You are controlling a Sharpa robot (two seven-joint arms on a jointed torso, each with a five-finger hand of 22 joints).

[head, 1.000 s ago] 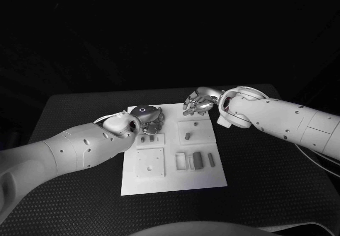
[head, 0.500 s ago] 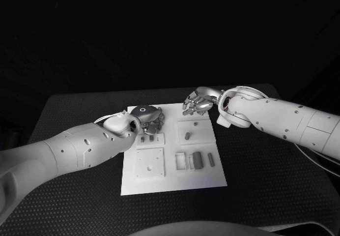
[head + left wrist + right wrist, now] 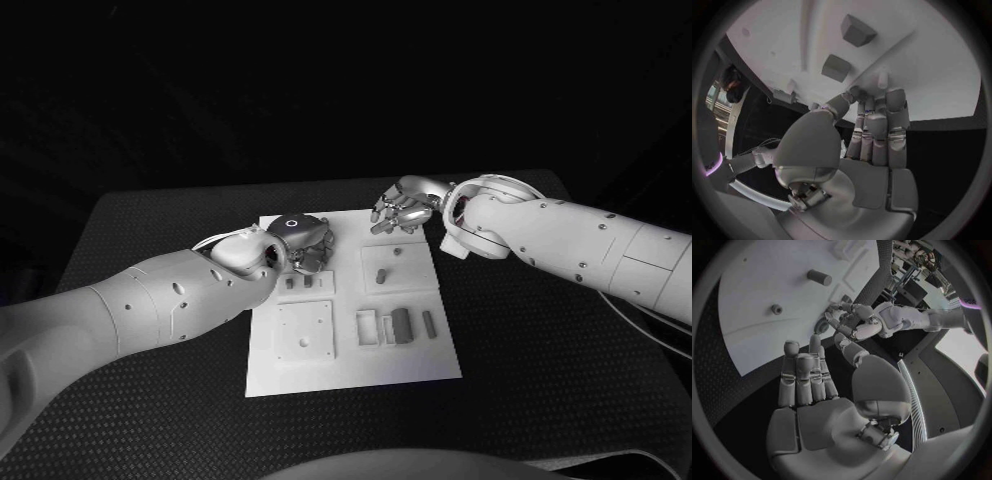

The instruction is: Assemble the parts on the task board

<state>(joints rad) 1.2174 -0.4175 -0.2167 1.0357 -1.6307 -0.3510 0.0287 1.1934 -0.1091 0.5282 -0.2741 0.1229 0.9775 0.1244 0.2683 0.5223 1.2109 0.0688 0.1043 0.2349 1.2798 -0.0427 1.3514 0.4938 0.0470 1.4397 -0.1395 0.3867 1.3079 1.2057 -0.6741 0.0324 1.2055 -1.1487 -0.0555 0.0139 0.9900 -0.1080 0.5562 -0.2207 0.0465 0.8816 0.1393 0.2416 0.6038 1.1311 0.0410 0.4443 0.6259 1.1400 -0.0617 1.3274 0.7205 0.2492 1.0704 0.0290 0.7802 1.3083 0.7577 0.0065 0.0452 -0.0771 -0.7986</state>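
Black textured desk (image 3: pixel 173 400), dark room. One white task board (image 3: pixel 418 350) mid-desk, several grey parts (image 3: pixel 402 324) on it. Two robot hands at board's far edge: left robot hand (image 3: pixel 303 243) and right robot hand (image 3: pixel 401 212), fingers curled, holding nothing.

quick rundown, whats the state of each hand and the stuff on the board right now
left hand: over the board's far left corner, fingers together, nothing seen in it
right hand: at the board's far edge, fingers apart, holding nothing
task board: flat on the table
peg: upright in its block
two small blocks: standing on the board
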